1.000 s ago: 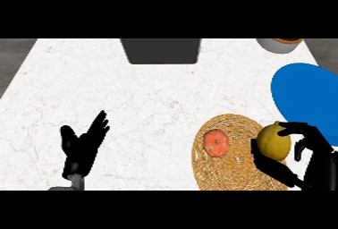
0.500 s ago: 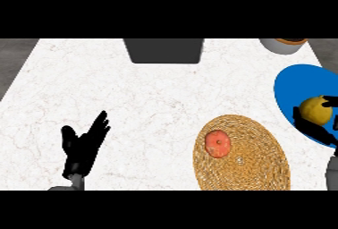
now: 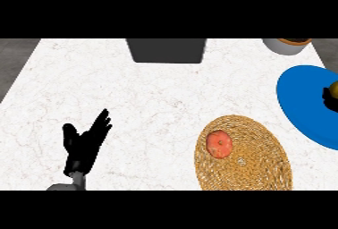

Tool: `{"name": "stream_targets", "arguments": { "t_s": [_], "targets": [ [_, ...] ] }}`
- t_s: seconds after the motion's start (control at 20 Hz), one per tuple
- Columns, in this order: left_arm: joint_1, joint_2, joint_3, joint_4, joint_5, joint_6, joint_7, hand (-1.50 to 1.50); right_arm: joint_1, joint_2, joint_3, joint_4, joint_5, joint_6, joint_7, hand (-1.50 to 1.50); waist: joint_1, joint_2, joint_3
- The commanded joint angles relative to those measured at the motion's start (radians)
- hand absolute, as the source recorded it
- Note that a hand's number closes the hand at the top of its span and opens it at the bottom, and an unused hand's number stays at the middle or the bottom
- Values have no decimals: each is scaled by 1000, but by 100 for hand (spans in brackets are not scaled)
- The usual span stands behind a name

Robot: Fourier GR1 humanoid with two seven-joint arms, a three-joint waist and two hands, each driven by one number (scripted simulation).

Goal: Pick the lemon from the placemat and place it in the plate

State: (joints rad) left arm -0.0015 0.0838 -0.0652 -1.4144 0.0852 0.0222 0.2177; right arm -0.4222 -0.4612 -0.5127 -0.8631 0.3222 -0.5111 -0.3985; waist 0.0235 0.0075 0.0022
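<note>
Sliver of the right robot hand (image 3: 326,95) shows over the right side of the blue plate (image 3: 302,105), cut off by the view's edge. Whether it is clasped on anything or spread apart cannot be told from so little. Touching that dark sliver is a patch of yellow, most likely the lemon (image 3: 334,88), which lies within the plate's outline. Whether it rests on the plate or hangs just above it is unclear.

The step in hand looks like the release. To do it well, the lemon should be lowered until it touches the plate, well inside the rim, since a round fruit let go from above may roll off toward the tabletop (image 3: 132,98). The hand should then open fully and lift straight up, so it does not nudge the lemon.

Left of the plate lies the woven placemat (image 3: 254,167), carrying a reddish-orange fruit (image 3: 219,144); it needs no touching. Far left of the plate, the left robot hand (image 3: 84,145) rests open, fingers up.
</note>
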Motion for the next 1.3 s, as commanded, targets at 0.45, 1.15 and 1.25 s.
{"name": "stream_targets", "arguments": {
  "t_s": [0.45,1.15,1.25],
  "targets": [
    [-50,-24,-21,15,-14,4,20,0,-184,-206,55,563,120,173,11,-150,46,22,5],
    [50,-29,-47,-16,-37,1,-39,0,-219,-213,-211,637,-157,350,-290,-150,33,15,6],
    [27,12,10,-18,5,-26,-29,0,-205,-255,-231,659,-176,401,-288,-150,29,14,5]
  ]
}}
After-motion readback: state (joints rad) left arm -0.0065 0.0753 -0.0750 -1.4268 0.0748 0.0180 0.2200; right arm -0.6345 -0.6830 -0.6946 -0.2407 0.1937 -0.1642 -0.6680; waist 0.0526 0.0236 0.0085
